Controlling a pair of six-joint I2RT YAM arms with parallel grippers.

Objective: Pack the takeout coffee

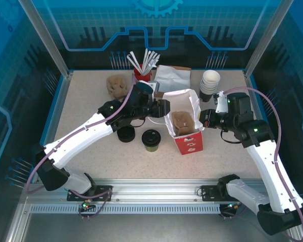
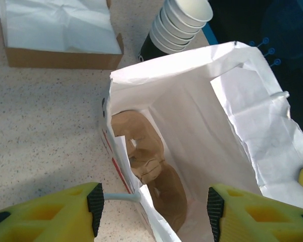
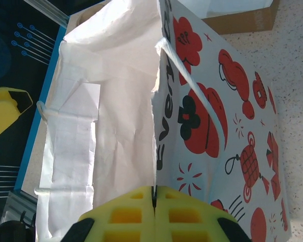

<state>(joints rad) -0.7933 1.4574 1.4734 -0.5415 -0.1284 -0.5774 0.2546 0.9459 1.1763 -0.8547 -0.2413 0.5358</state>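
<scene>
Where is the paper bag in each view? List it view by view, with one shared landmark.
Top external: the bag stands just right of centre.
Left wrist: bag at centre and right, seen down into its open mouth.
Right wrist: bag, white inside at left, red-printed side at right.
Shared landmark: the cardboard box of white paper beyond the bag.

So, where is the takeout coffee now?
In the top view the takeout coffee stands centrally, between a loose black lid on the left and the paper bag on the right.
</scene>
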